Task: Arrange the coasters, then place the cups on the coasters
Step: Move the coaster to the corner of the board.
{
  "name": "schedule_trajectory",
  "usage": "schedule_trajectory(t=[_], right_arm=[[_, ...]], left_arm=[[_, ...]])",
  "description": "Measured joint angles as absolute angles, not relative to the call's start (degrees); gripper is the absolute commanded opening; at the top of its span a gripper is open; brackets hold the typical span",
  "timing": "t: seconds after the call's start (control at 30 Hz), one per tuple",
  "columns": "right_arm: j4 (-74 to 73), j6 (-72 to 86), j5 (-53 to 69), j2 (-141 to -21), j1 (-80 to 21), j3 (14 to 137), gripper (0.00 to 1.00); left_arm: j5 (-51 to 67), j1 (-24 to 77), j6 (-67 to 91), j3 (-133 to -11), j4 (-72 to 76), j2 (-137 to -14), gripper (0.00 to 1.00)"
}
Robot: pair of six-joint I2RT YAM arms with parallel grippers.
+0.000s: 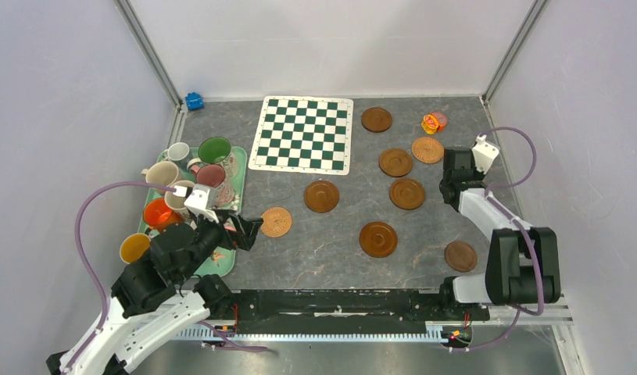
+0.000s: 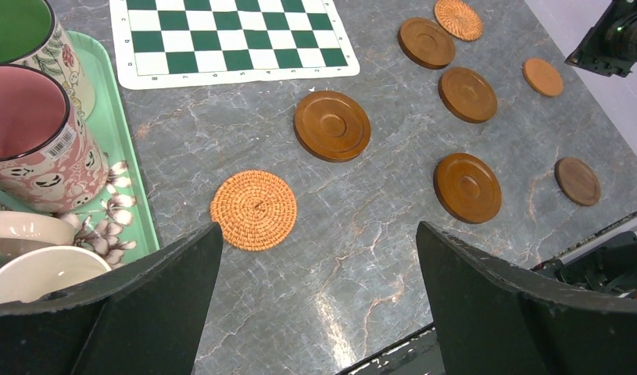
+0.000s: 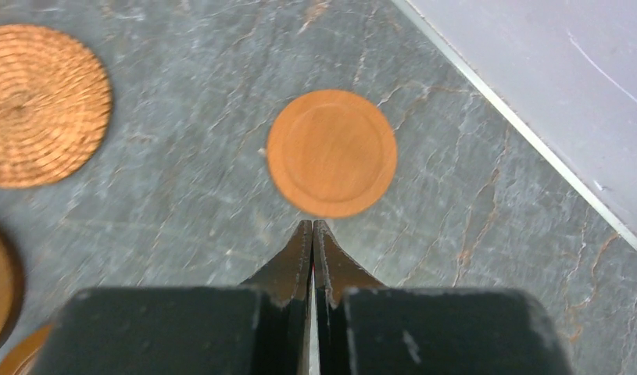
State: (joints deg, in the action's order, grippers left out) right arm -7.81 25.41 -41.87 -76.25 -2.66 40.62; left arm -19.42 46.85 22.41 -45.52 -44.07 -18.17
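Several dark wooden coasters lie scattered over the right half of the grey table. A woven coaster lies near the tray and another woven coaster further right. Several cups stand crowded on the mint tray at the left, among them a pink-lined cup. My left gripper hangs open and empty above the table, just short of the near woven coaster. My right gripper is shut on nothing, its tips right before a flat orange-brown coaster.
A green-and-white chequered mat lies at the back centre. A small orange toy sits at the back right and a blue object in the back left corner. White walls close three sides; a black rail runs along the near edge.
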Motion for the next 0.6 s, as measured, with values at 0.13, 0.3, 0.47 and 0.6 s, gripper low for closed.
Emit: schedule_trajectory(t=[0.13,0.3,0.47,0.6], right_arm=[[-5.6,23.9,-40.4,-81.4,2.2,42.1,0.0],[-3.9,23.6,-36.9,-86.3,7.0,43.6,0.0],[-3.5,23.0,-33.1,-89.6,9.0,44.4,0.0],[-3.8,22.3,-29.8,-93.1,10.0,46.4,0.0]], left_arm=[[-19.4,46.9,22.4,-45.5,-44.1,-17.7,1.0],[-19.4,46.9,22.4,-45.5,-44.1,-17.8,1.0],[-19.5,46.9,22.4,-45.5,-44.1,-18.8,1.0],[-19.5,46.9,22.4,-45.5,-44.1,-19.2,1.0]])
